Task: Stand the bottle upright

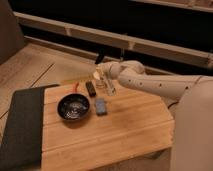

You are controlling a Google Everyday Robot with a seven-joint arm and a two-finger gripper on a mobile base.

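The bottle, slim and partly clear, stands nearly upright on the far part of the wooden table, just right of a small dark object. My gripper comes in from the right on a white arm and sits over the bottle's top, shut on it. The fingers hide the bottle's upper end.
A black bowl sits left of centre, with a flat blue-grey block beside it. A small dark block lies just left of the bottle. A dark mat covers the table's left end. A dark railing runs behind the table.
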